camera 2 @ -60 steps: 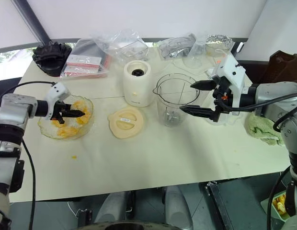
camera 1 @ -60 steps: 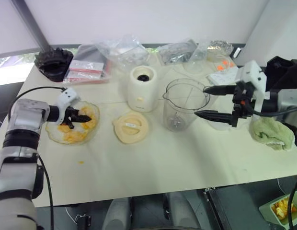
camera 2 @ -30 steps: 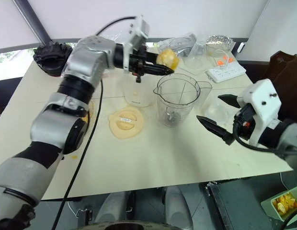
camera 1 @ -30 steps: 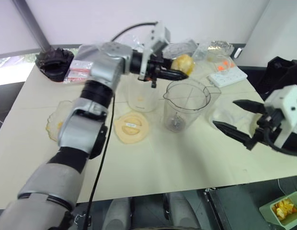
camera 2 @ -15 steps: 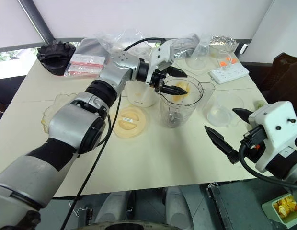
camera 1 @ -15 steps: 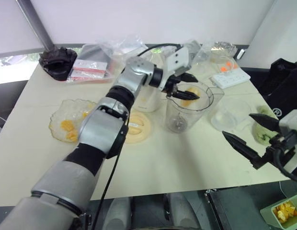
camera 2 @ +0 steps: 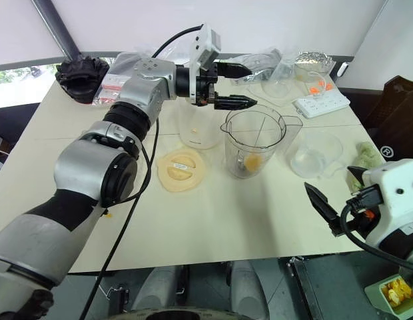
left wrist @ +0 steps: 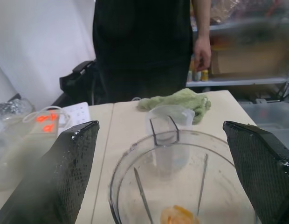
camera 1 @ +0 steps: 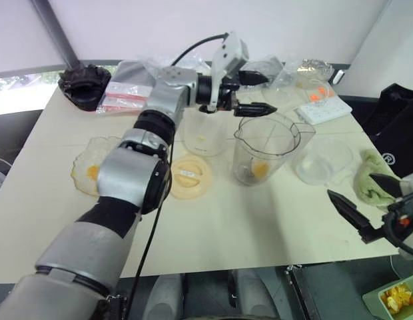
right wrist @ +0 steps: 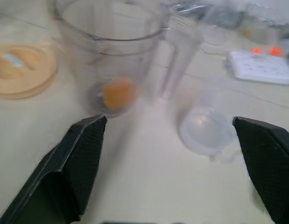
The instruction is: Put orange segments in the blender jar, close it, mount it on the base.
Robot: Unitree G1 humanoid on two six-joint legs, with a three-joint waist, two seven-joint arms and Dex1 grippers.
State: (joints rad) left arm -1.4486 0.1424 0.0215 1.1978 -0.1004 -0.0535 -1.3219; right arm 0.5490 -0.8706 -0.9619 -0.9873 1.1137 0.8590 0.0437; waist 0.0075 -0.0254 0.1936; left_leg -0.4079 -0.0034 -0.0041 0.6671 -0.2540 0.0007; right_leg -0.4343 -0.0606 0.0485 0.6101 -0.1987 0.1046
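The clear blender jar (camera 1: 266, 143) stands upright mid-table, with one orange segment (camera 1: 260, 169) lying at its bottom by the blade hub. My left gripper (camera 1: 260, 93) hovers just above the jar's far rim, open and empty, pointing right. The left wrist view looks down into the jar (left wrist: 182, 186) at that segment (left wrist: 179, 215). The cream-white base (camera 2: 198, 130) stands behind and left of the jar, partly hidden by my left arm. More orange segments (camera 1: 92, 172) lie in a wavy clear dish (camera 1: 80, 181) at the left. My right gripper (camera 1: 351, 185) is open and empty above the table's right side.
A flat cream-yellow lid (camera 1: 190, 177) lies left of the jar. A clear round bowl (camera 1: 323, 160), a green towel (camera 1: 368, 181) and a white power strip (camera 1: 321, 110) sit at the right. Plastic bags line the back. A person (left wrist: 144, 46) stands beyond the table.
My left gripper carried a segment to the jar, opened and rose clear of its mouth; the segment now lies at the jar's bottom. The right gripper drew back toward the lower right.
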